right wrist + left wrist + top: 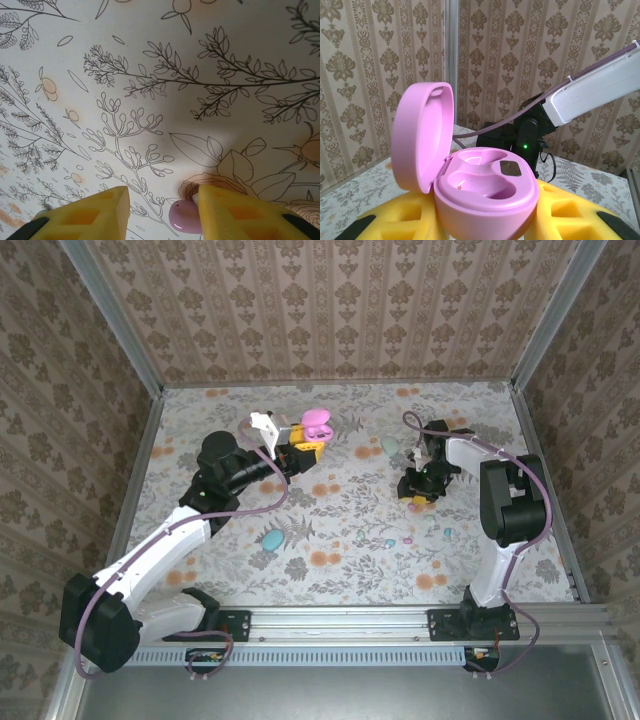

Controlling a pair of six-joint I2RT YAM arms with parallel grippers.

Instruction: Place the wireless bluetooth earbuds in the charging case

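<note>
My left gripper (pixel 300 448) is raised over the far middle of the table, shut on an open pink charging case (pixel 318 424). In the left wrist view the case (pixel 485 192) sits between the yellow fingers (pixel 395 215) with its lid (pixel 422 135) tipped up to the left and both sockets empty. My right gripper (pixel 418 486) is low over the table, right of centre. Its jaws (pixel 162 200) stand open, and a pink earbud (pixel 182 218) lies on the cloth against the inner side of the right finger (pixel 240 212).
A mint case (pixel 390 446) lies beyond the right gripper and a blue case (pixel 271 538) lies near the left arm. Small loose earbuds (pixel 407 537) (pixel 448 534) sit nearer the front. Patterned walls close in the table on three sides.
</note>
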